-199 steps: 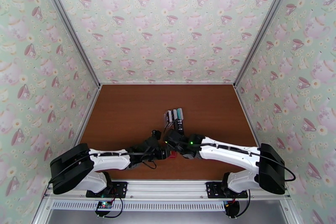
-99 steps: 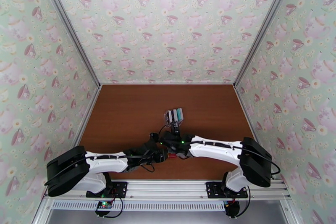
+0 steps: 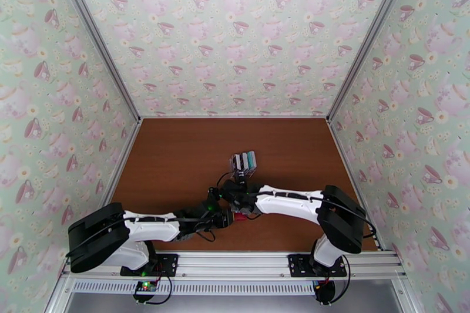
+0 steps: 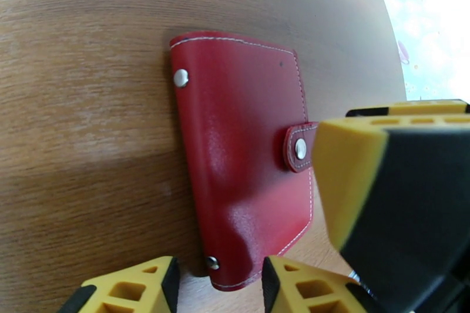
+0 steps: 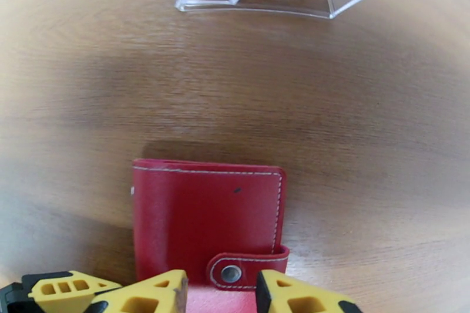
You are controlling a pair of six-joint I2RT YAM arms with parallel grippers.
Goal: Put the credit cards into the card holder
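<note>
The card holder [image 4: 241, 150] is a red wallet lying flat and snapped closed on the wooden table, a small red patch [image 3: 239, 216] between the two wrists in the top view. My left gripper [image 4: 217, 268] is partly open, its yellow fingers [image 4: 138, 285] on either side of the wallet's near edge. My right gripper [image 5: 222, 282] is also partly open, astride the snap tab [image 5: 247, 270]; I cannot tell if its fingers touch the tab. The credit cards [image 3: 244, 161] stand in a clear slotted stand [image 5: 258, 3], a teal one [image 3: 251, 160] at its right end.
The stand sits just beyond the wallet, a short way behind both wrists. Patterned walls [image 3: 235, 44] close in the brown table [image 3: 176, 150] on three sides. In the left wrist view the right gripper's finger [image 4: 388, 191] looms close at the right.
The right arm has folded in and leftwards, bringing its wrist down over the wallet, and its jaws have narrowed. The left gripper has edged slightly back. The wallet has stayed put.
</note>
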